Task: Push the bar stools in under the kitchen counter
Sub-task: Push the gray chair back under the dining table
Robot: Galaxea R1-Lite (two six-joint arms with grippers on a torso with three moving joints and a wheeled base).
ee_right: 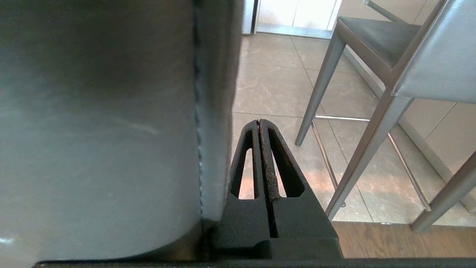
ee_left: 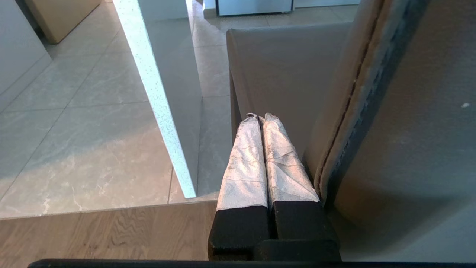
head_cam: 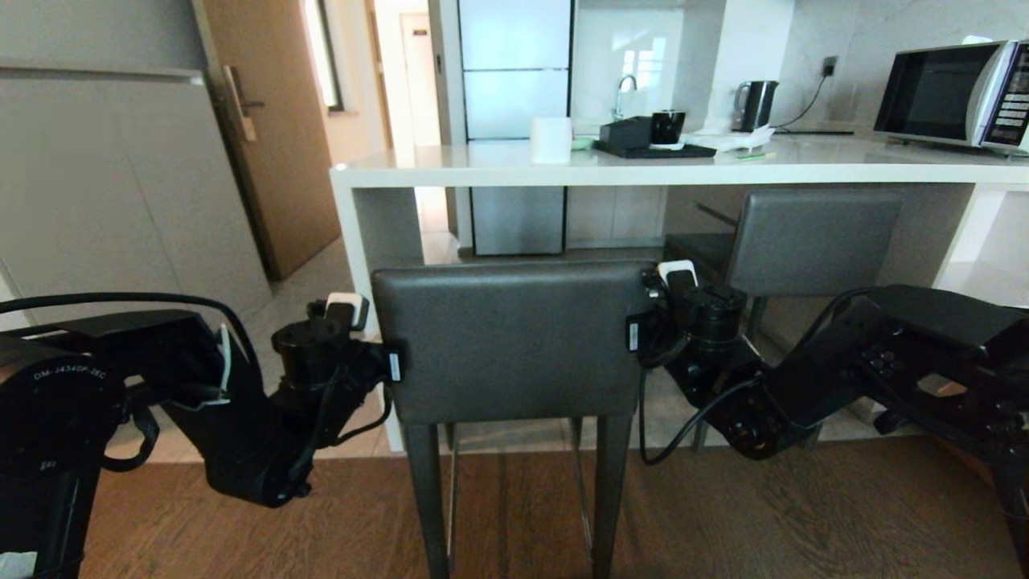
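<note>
Backrest (head_cam: 514, 342) (near stool) sits between both end effectors.

Near stool (head_cam: 511, 346) stands before the kitchen counter (head_cam: 675, 167); second stool (head_cam: 812, 241) far right, seemingly tucked under it.

Kitchen with a hallway beyond

Wood floor (head_cam: 764, 515) in front gives way to pale stone tiles (head_cam: 305, 297). A brown door (head_cam: 265, 129) stands open at left beside grey panels (head_cam: 104, 185). A tall fridge (head_cam: 514, 121) stands at the back, with a tap (head_cam: 625, 84), kettle (head_cam: 756, 104) and microwave (head_cam: 953, 95) to its right. Daylight fills the hallway (head_cam: 402, 72).
</note>
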